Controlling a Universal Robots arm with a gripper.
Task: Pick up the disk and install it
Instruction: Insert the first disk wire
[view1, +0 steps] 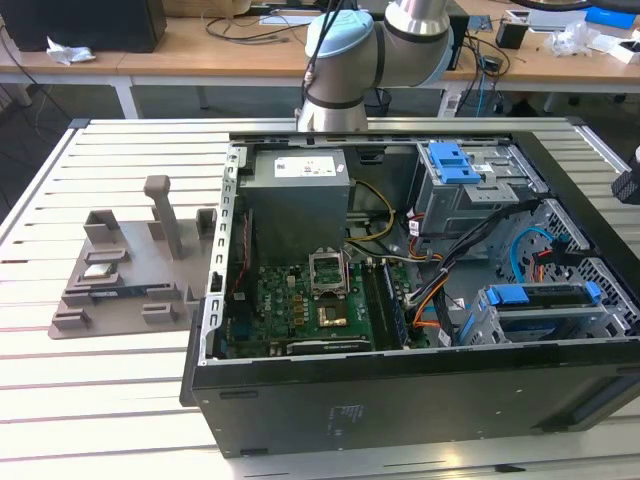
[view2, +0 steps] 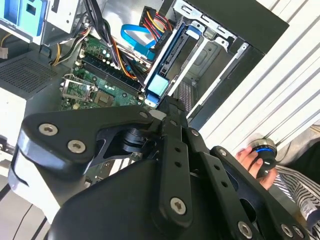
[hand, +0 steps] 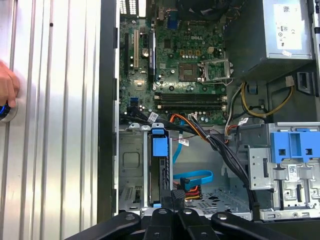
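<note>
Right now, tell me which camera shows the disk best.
The first wrist view: the disk stands on edge in the drive cage, seen along its whole length. The second wrist view shows its blue carrier obliquely, from one end. The exterior view catches the carrier's blue top edge in the cage.

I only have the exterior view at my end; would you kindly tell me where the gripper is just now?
Observer: In the first wrist view the gripper is lined up with the disk, which stands on edge in its cage.
Operator: Thank you. Is anybody nearby?
Observer: Yes; in both wrist views a person's hand rests on a blue-ringed button, across the slatted table from the computer case.
</note>
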